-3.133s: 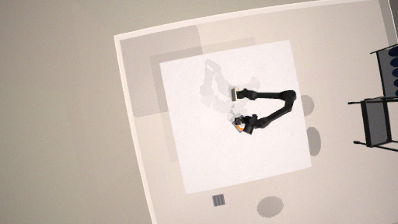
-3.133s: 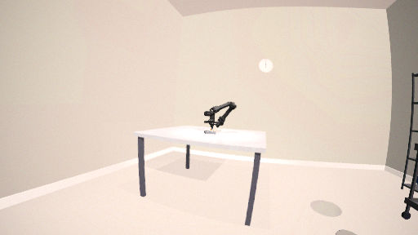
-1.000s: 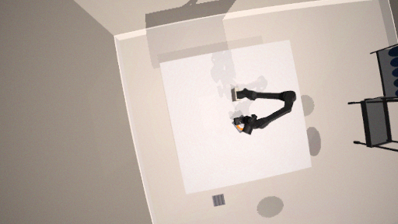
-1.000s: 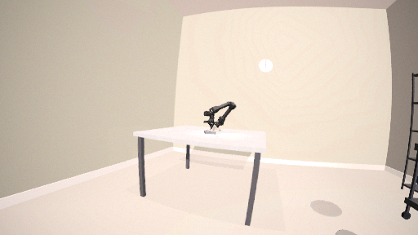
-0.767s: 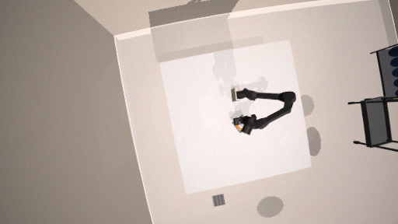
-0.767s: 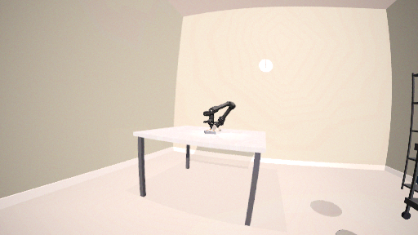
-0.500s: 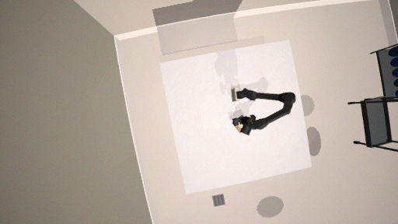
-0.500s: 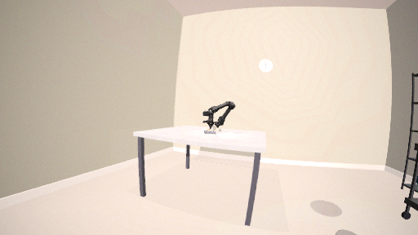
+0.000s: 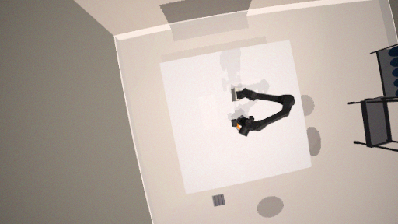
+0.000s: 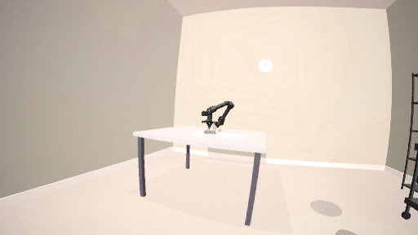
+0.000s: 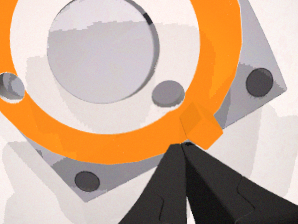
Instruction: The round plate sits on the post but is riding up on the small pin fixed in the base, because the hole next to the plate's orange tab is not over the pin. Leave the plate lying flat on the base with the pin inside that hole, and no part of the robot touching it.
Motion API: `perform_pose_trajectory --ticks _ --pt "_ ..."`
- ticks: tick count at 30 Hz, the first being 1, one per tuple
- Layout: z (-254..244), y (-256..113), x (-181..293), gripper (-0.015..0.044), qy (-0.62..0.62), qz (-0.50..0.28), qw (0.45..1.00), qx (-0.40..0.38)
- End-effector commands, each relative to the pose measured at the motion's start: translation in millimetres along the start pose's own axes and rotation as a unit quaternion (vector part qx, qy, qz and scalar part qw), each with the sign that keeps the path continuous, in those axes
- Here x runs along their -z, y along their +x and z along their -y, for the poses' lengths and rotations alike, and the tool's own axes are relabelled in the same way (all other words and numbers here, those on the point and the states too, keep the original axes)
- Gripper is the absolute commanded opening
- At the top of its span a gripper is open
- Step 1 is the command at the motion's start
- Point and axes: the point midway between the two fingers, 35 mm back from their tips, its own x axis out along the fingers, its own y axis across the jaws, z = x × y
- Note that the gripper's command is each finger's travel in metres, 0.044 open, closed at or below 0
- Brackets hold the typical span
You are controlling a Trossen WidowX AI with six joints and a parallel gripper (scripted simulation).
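Observation:
In the wrist view the round plate has an orange ring around a white middle and sits around the grey post on the grey base. A speck of its orange also shows in the top view. The orange tab points to the lower right. The hole next to it shows plain grey; I cannot tell whether that is the pin or the base. A second round opening is at the left. Whether the plate lies flat is unclear. My gripper is shut and empty, its tips right beside the tab's lower left side; contact is unclear.
The base's dark corner spots show beyond the plate. The arm stands on the white table, its mount near the plate. A dark rack stands away to the right.

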Motion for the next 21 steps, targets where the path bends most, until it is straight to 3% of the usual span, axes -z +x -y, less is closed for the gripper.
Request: perform_pose_trajectory --ticks 1,21 --pt "7.8 1.0 -2.7 0.0000 0.000 -0.003 1.000 0.004" --pt "16.2 -1.5 -14.8 0.0000 -0.001 -0.003 1.000 0.004"
